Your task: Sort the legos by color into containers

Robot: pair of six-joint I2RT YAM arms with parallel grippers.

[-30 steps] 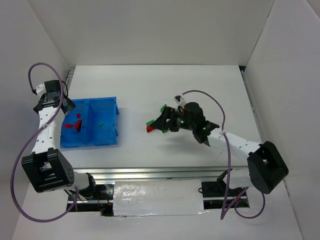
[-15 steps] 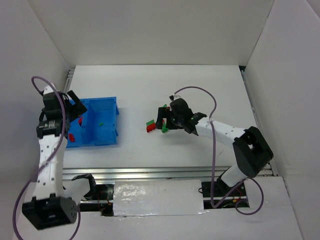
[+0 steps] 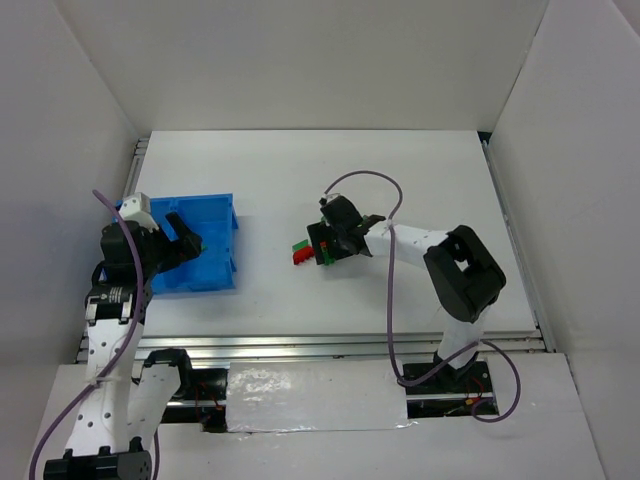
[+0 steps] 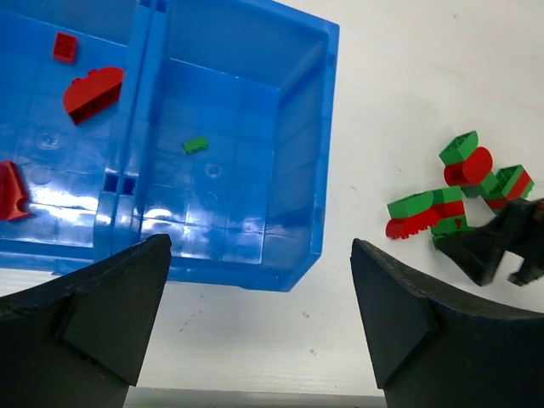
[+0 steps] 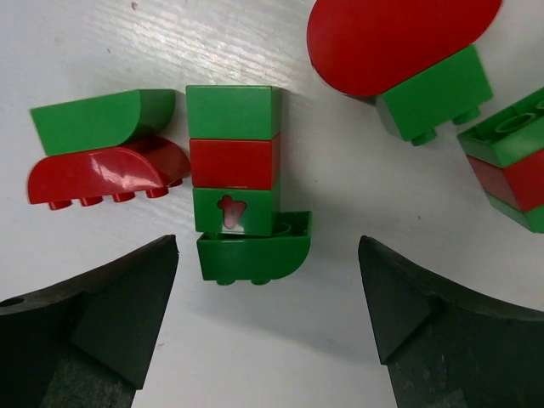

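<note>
**A:** Was the right gripper (image 5: 268,280) holding anything?

**B:** No. Its jaws stood apart and bare, low over the table (image 5: 280,365). A stack (image 5: 234,161) lay between the fingers: green, red, green, with a curved green piece at the end nearest the gripper.

**A:** So what could have gone wrong?

**B:** Mostly the colours. The stack looked joined. Carried whole, it would have put red and green into one compartment. Pinched hard, the curved end piece might have snapped off and skittered away.

**A:** And the neighbours?

**B:** A curved pair (image 5: 102,153), green over red, lay just beside the stack, on one finger's side. A closing finger could have caught it and shoved it, or trapped both together. A domed piece (image 5: 408,59), red on green, lay farther out past the other finger. It was less at risk.

**A:** What about the left gripper (image 4: 262,251)?

**B:** Also spread wide and empty, hanging high over the bin (image 4: 327,127). Red legos (image 4: 92,89) lay in the compartment off toward one finger, and a single green lego (image 4: 195,145) in the one straight ahead. The pile lay well apart, out past its other finger.

**A:** So it gave no help?

**B:** None from there, I judged. Splitting the joined pieces probably needed both arms, and a one-handed try risked scattering them.
</note>
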